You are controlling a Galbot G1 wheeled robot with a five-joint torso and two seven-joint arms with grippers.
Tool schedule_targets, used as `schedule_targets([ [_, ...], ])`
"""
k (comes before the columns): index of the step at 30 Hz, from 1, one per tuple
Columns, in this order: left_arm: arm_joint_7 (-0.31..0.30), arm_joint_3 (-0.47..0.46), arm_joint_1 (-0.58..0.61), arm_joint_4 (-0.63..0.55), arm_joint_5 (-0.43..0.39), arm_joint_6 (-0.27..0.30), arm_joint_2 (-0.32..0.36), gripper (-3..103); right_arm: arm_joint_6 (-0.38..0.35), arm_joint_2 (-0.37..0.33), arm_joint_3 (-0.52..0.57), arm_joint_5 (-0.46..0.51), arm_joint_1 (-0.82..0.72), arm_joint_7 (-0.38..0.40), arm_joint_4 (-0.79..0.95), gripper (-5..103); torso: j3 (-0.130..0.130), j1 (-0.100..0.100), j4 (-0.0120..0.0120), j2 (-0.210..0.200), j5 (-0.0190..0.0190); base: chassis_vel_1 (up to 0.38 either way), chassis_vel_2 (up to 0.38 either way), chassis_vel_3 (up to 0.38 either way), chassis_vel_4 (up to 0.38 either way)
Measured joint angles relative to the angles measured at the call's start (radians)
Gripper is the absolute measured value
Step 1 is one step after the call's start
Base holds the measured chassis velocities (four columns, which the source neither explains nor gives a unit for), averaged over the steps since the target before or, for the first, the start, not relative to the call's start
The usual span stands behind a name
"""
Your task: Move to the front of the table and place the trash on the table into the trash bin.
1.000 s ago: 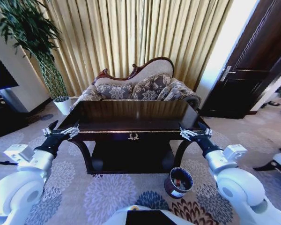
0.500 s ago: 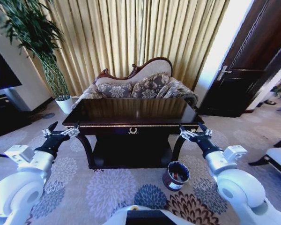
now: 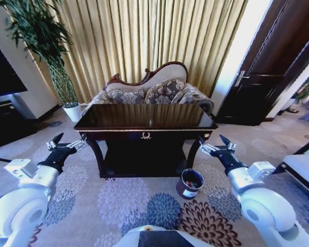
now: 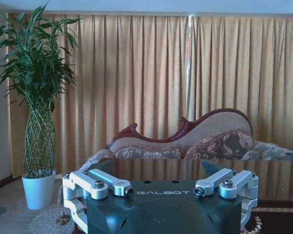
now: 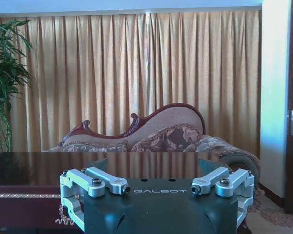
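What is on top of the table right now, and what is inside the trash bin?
The table top shows only glossy reflections of the curtain; no trash is discernible on it. The trash bin, on the carpet by the table's right front leg, holds something red and white, too small to identify.

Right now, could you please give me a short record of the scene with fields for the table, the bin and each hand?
table: dark glossy table, centred ahead, sofa behind it
trash bin: on the carpet by the table's front right leg, something inside
left hand: open, holding nothing, raised over the carpet, left of the table
right hand: open, holding nothing, raised right of the table
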Motion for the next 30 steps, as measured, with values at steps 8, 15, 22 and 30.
schedule_targets([
  [8,0.002,0.001,-0.002,0.000,0.000,-0.002,0.001,100,0.002,0.006,-0.001,-0.012,-0.008,0.000,0.000,100,0.000,0.000,0.0002,0.000,0.0000,0.192,-0.178,-0.189,0.180],
  [15,0.003,0.003,-0.008,0.004,0.000,-0.005,0.007,100,0.003,0.007,-0.005,-0.015,-0.006,-0.001,0.000,100,0.000,0.000,-0.0002,0.000,0.0001,0.184,-0.171,-0.194,0.189],
  [22,0.003,0.003,-0.013,0.012,0.001,-0.006,0.010,100,0.004,0.007,-0.008,-0.016,-0.003,-0.001,-0.003,100,0.000,0.000,0.0001,0.000,-0.0002,0.200,-0.196,-0.198,0.194],
  [30,0.003,0.003,-0.016,0.013,0.001,-0.007,0.013,100,0.005,0.010,-0.014,-0.018,-0.002,-0.001,-0.005,100,0.000,0.000,0.0002,0.000,-0.0004,0.215,-0.229,-0.220,0.228],
])
